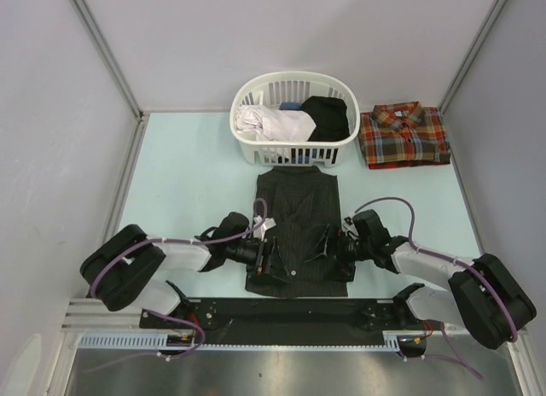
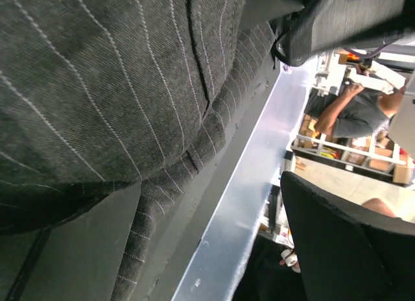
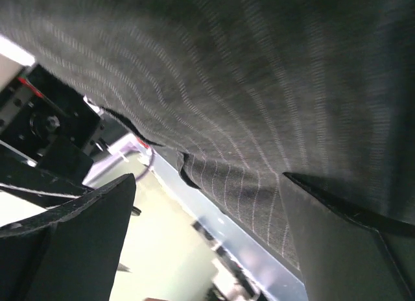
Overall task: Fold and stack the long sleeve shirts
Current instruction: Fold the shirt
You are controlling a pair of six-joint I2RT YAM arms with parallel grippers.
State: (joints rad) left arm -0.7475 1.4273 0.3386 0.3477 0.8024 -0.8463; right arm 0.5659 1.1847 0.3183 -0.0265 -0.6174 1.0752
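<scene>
The black-charcoal pinstriped shirt [image 1: 299, 217] lies folded into a rectangle at the middle of the table [image 1: 188, 183], its collar at the far end, just beside the near wall of a white laundry basket [image 1: 290, 151]. Its near edge reaches almost to the black mounting rail [image 1: 290, 311] where the arms are bolted. The left gripper [image 1: 271, 253] sits over the shirt's near-left edge with its jaws spread wide and nothing clamped between them. The right gripper [image 1: 322, 242] sits over the near-right part of the same shirt, its jaws also wide apart. In the right wrist view the striped cloth fills the space beyond its dark fingers [image 3: 78, 236]. The plaid flannel shirt [image 1: 403, 136] rests folded at the far right, collar far, just right of the basket. The basket holds a white garment [image 1: 260, 121], a black garment [image 1: 328, 114] and a bit of blue cloth [image 1: 290, 106].
</scene>
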